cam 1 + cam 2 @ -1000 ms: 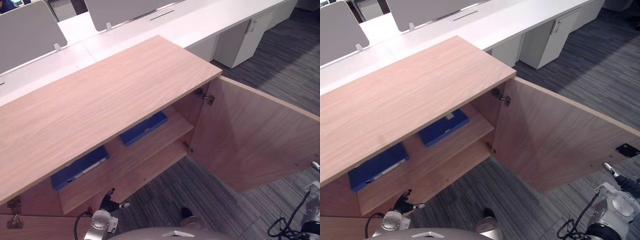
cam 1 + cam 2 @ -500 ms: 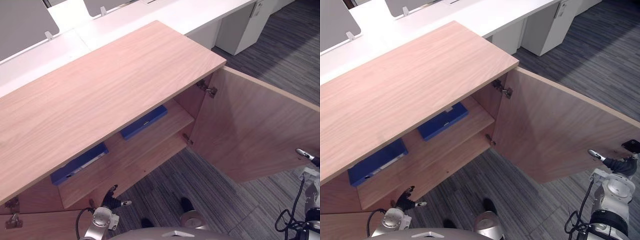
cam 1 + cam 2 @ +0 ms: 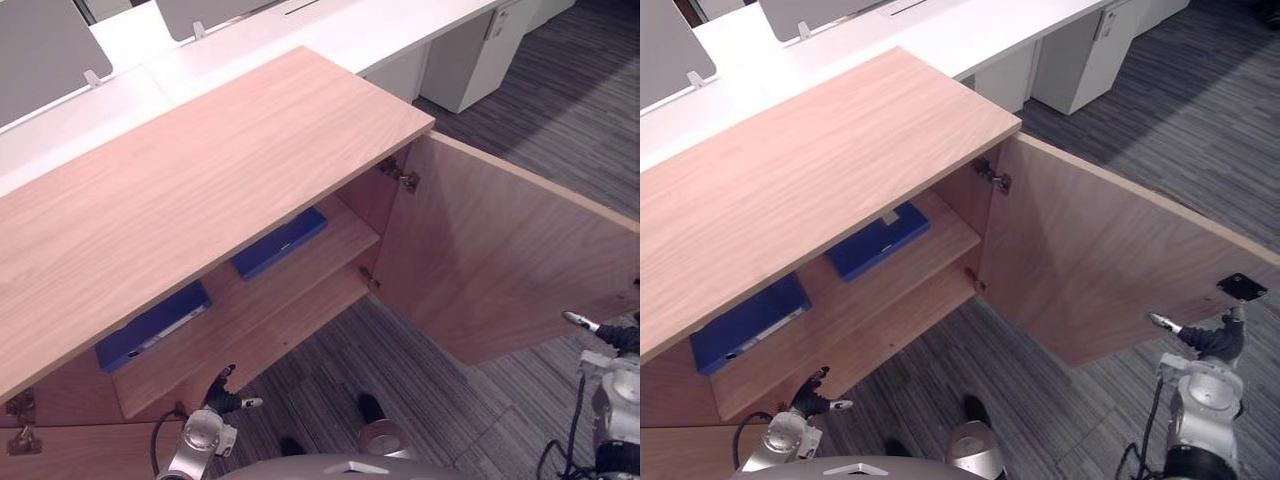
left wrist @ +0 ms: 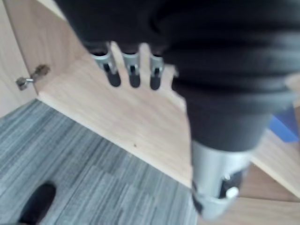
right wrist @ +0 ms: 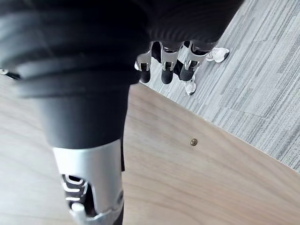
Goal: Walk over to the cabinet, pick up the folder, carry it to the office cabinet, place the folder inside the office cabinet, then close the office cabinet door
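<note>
Left eye view, cabinet (image 3: 200,190): the wood top runs from lower left to upper right; its front edge overhangs the open bay.
Left eye view, door (image 3: 500,270): swung wide to the right on two hinges (image 3: 400,178); its free edge lies at the far right.
Left eye view, folders: the right folder (image 3: 280,243) and the left folder (image 3: 153,327), both blue, lie flat on the shelf (image 3: 230,300), apart from each other; neither hand touches them.
Left eye view, room to move: a wedge of carpet (image 3: 430,400) lies between the bottom board (image 3: 285,345) and the door.
Right eye view, left hand (image 3: 812,403): low, just in front of the bottom board's edge; holds nothing.
Right eye view, right hand (image 3: 1205,340): at the door's free edge, just below a dark plate (image 3: 1243,287); one finger points left along the door.
Right eye view, desk (image 3: 940,35): white, close behind the cabinet; a white pedestal (image 3: 1080,60) stands beyond, well apart from the door.
Left wrist view, left hand (image 4: 211,70): fingers (image 4: 135,75) loosely extended, thumb apart, nothing grasped; past them the bottom board's front edge meets the carpet; a blue folder corner shows, cannot tell which folder.
Right wrist view, right hand (image 5: 93,56): fingers (image 5: 166,70) loosely extended past the door's edge, closed on nothing; contact with the door cannot be told.
Right wrist view, door face: bare wood with one screw (image 5: 193,141); beyond its edge lie carpet and a person's white shoes (image 5: 218,54).
</note>
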### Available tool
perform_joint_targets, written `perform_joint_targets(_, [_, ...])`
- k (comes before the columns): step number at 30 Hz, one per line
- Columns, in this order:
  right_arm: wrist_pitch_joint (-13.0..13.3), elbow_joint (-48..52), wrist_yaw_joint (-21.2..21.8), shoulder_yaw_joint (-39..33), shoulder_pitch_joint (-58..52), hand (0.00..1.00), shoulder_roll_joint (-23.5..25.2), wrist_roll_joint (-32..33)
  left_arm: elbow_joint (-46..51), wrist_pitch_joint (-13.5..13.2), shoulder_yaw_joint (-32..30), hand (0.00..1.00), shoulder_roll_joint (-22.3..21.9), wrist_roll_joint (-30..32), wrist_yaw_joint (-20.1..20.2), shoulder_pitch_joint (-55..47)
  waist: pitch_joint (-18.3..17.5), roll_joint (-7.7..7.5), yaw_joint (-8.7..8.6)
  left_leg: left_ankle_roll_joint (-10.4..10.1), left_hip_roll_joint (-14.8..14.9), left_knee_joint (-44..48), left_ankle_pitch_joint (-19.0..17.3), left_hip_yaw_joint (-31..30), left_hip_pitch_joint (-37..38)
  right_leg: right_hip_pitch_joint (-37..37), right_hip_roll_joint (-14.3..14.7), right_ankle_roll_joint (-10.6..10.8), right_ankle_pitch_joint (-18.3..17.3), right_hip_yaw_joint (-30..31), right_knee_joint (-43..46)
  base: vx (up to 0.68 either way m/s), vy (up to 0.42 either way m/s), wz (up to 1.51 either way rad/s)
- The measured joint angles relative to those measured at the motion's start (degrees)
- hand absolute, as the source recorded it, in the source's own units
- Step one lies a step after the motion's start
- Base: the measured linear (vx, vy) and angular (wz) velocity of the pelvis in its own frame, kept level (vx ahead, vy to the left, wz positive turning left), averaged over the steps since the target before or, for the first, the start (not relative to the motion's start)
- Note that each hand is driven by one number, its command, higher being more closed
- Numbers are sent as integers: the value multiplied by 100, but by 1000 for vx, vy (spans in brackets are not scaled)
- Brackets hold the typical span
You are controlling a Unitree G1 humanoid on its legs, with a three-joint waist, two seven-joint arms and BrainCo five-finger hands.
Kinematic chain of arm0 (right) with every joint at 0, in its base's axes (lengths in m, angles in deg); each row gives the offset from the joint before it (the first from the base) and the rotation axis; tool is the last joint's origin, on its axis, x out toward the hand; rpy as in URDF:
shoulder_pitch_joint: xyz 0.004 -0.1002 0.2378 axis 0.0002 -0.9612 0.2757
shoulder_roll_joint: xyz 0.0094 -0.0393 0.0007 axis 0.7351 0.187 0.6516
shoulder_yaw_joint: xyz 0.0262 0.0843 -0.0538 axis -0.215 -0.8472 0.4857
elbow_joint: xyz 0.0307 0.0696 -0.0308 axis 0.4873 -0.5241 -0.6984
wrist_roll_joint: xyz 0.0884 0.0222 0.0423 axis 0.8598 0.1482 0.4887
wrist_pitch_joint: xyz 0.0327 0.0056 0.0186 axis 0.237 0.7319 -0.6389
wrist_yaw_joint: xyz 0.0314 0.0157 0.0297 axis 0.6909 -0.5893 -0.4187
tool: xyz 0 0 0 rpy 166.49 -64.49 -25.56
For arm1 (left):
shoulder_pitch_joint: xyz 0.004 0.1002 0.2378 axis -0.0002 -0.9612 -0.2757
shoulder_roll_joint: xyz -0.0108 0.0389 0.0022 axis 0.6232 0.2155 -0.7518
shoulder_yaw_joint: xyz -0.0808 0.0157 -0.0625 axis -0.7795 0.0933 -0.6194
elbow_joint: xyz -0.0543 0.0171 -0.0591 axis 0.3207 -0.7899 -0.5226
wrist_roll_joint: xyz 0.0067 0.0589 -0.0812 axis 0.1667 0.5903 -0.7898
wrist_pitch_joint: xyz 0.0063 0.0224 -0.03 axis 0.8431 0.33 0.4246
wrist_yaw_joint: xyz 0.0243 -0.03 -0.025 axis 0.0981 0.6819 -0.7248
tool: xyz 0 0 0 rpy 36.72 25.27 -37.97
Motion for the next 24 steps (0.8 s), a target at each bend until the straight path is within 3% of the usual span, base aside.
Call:
perform_joint_targets(8, [-5, 1152, -169, 313, -906, 0, 1192, -291, 5, 8, -34, 0, 84, 260, 0, -5, -90, -341, 2, 13, 24, -44, 94, -22, 4, 21, 27, -19, 181, -21, -147, -70, -59, -5])
perform_joint_targets(13, [28, 2022, -206, 1015, -1772, 0, 1790, -708, -1, 34, -32, 0, 77, 418, -8, -29, -182, -496, 33, -16, 24, -56, 121, -7, 6, -40, 15, -126, 265, -104, -161, -98, -51, -15])
perform_joint_targets(17, [212, 2188, -195, 1847, -2142, 0, 1929, -981, 33, 71, -13, 0, 76, 446, -16, -44, -227, -556, 210, 3, -49, -252, 206, -316, 55, -204, 10, -183, 343, -262, -41, -111, -41, -52])
perform_joint_targets(19, [233, 2170, -114, 2292, -2351, 0, 1978, -1138, 470, 99, 27, 0, 81, 445, -2, -209, -230, -564, 240, 18, 6, -264, 196, -346, -10, -219, 10, -59, 271, -345, -38, -73, -25, -16])
perform_joint_targets(24, [260, 1901, 393, 3203, -2535, 0, 2236, -1793, 666, -5, 47, 0, 72, 561, 67, -257, -259, -514, 416, -95, 89, -412, 417, -747, 33, -219, 151, -78, 194, -443, 183, -24, -65, 25])
